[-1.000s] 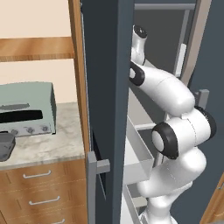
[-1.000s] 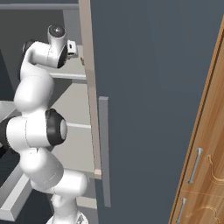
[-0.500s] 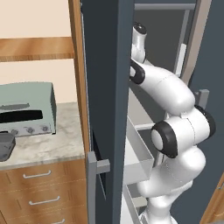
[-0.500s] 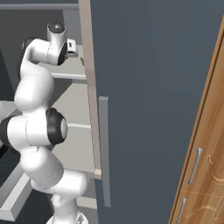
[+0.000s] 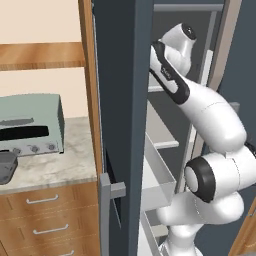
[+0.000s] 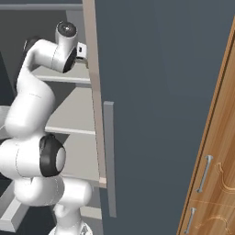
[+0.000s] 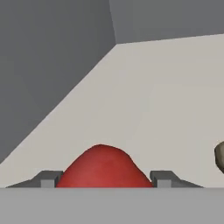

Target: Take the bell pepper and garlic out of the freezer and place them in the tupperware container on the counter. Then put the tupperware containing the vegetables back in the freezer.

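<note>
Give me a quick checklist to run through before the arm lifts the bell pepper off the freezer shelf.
1. Bell pepper sits between the end effector fingertips: ok.
2. Both fingertips touch the pepper's sides: ok, they look closed against it.
3. Pepper already off the freezer shelf: cannot tell.
4. Garlic lies apart from the pepper, outside the grip: ok.
5. Freezer door open for pulling the arm out: ok.
6. Tupperware container waits on the counter: ok; whether it is empty, cannot tell.

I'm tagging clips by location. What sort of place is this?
Likely a home kitchen: a toaster oven on a marbled counter over wooden drawers, beside an open freezer.
</note>
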Available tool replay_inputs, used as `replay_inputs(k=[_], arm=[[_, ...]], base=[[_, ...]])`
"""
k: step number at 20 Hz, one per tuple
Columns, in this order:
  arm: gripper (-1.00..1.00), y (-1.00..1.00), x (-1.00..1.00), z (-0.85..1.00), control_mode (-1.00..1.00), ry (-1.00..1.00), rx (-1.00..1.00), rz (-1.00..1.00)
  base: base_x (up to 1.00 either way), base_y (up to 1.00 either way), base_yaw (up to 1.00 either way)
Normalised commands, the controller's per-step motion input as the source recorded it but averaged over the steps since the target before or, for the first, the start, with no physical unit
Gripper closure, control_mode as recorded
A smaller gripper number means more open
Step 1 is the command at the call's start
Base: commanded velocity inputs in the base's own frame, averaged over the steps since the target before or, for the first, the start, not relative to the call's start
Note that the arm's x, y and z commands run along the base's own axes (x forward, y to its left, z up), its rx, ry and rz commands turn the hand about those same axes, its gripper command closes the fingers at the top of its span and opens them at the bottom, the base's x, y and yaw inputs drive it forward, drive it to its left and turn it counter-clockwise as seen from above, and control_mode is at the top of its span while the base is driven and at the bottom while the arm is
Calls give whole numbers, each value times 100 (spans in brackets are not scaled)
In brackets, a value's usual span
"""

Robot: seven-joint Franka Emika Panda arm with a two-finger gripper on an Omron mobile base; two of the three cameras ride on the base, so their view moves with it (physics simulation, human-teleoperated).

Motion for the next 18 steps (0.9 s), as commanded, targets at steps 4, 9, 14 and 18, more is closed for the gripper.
replay_inputs(k=[4,9,14,18], arm=[[100,-21,-100,40,-100,0,1,-9],[100,-41,-100,23,-100,0,0,-12],[100,-52,-87,1,-100,5,-1,-17],[100,-32,-76,0,-100,2,-4,-8]], base=[[0,0,0],[0,0,0],[0,0,0],[0,0,0]])
